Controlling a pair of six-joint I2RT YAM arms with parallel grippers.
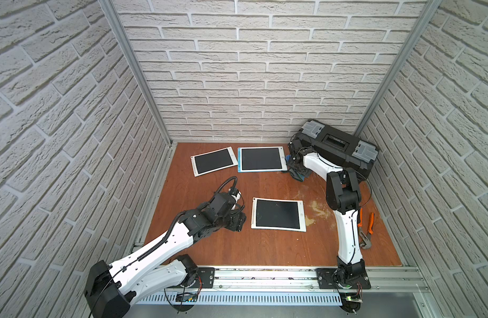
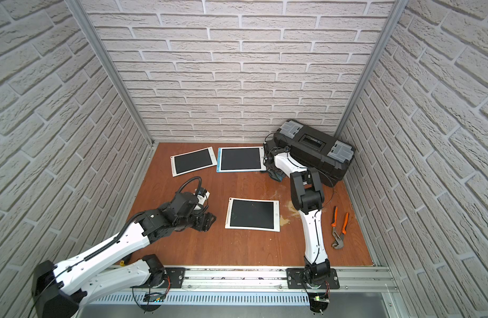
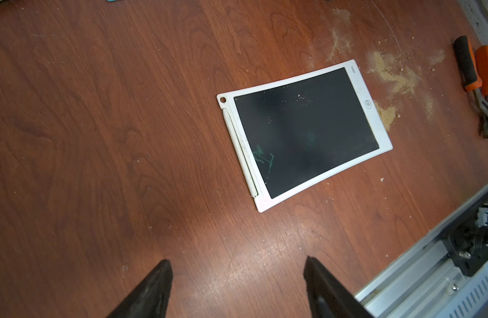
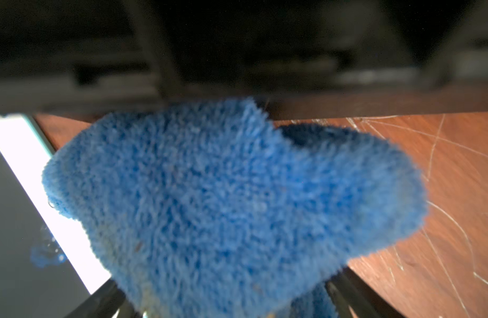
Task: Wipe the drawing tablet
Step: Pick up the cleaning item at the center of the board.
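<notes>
One dusty white tablet [image 1: 278,214] lies toward the front edge of the table [image 1: 237,247], the left gripper [image 3: 237,264] hovering beside it, jaws apart and empty, probably to steady it, while the right gripper [image 1: 295,166] straddles the blue cloth [image 4: 232,198] near the far right corner, whether gripping I cannot tell

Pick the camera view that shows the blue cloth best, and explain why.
The right wrist view: the blue cloth fills the picture, its fluffy pile plain. In both top views the blue cloth is a small dark scrap beside the toolbox, half hidden by the right arm. The left wrist view misses it.
</notes>
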